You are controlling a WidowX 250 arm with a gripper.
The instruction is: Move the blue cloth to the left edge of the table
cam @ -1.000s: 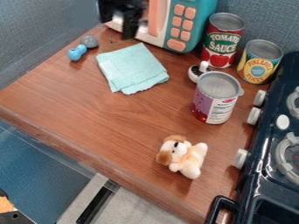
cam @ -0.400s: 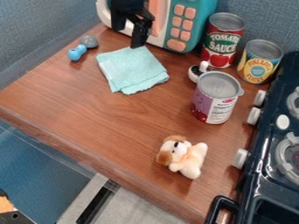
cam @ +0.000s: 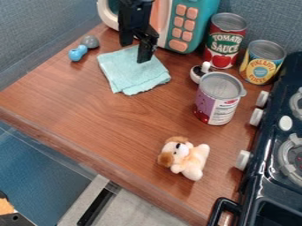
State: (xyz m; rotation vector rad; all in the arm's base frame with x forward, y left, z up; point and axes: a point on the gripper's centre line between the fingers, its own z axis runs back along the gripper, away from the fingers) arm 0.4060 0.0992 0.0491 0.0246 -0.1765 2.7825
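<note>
While its two fingers (cam: 144,52) stand spread, the hand (cam: 134,52) points down over the blue cloth (cam: 131,76).

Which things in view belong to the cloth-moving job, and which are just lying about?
Part of the job:
- blue cloth
- table
- gripper

Just lying about:
- blue toy
- grey object
- red can
- yellow-labelled can
- purple-labelled can
- small white-knobbed item
- plush dog
- toy microwave
- stove

Rumpled light-blue cloth (cam: 131,75), flat on wooden table (cam: 112,119)
</note>
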